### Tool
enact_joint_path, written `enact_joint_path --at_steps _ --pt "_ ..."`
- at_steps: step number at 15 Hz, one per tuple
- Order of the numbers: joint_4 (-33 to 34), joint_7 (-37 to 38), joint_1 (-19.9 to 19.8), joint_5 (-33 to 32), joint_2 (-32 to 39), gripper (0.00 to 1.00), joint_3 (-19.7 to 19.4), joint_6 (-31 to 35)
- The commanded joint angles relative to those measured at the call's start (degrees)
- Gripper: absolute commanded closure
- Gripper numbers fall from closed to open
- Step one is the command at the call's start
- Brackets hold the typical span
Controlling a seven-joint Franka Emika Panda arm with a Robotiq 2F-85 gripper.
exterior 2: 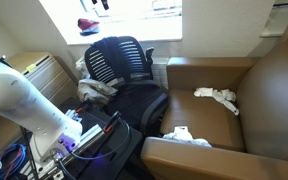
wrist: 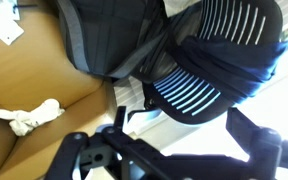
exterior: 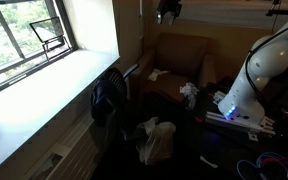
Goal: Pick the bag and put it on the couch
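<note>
A white plastic bag (exterior: 156, 140) sits on the dark floor in front of a black office chair (exterior: 108, 96). In an exterior view the bag (exterior 2: 98, 88) shows beside the chair. The brown couch (exterior: 184, 55) stands against the far wall and also shows in an exterior view (exterior 2: 264, 90) and in the wrist view (wrist: 34, 80). My gripper (exterior: 169, 10) hangs high above the chair, far from the bag. In the wrist view its jaws (wrist: 179, 122) are open and empty over the chair's mesh back (wrist: 219, 60). Only an edge of the bag is in the wrist view.
White cloths lie on the couch seat (exterior 2: 216, 96) and by its armrest (exterior 2: 184, 137). The wide windowsill (exterior: 44, 80) runs beside the chair. The robot's base (exterior: 246, 95) and cables stand on a dark table near the bag.
</note>
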Motion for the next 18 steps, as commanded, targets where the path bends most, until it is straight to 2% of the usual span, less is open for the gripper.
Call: enact_joint_path --at_steps 1,2,4,6,10,11,12,16,18 --pt "2.38 2.2 0.75 2.43 1.28 0.0 3.41 11.6" --pt "2.94 2.18 1.13 2.09 2.26 0.0 4.43 16.1" --pt "5.42 1.83 2.01 2.2 6.52 0.0 4.83 16.18" --pt "5.85 0.69 2.19 2.63 11.06 0.0 3.9 11.68" --pt "5.35 -0.88 0.75 2.02 19.6 0.0 2.31 7.56" --pt "5.62 -1.72 0.6 2.57 20.48 0.0 1.91 5.15" --pt "3.5 0.27 0.9 1.43 17.89 0.0 2.85 9.35" --pt "3.66 0.1 0.83 1.39 18.91 0.0 2.9 9.48" --pt "4.81 2.07 0.74 0.4 22.72 0.0 3.08 9.32"
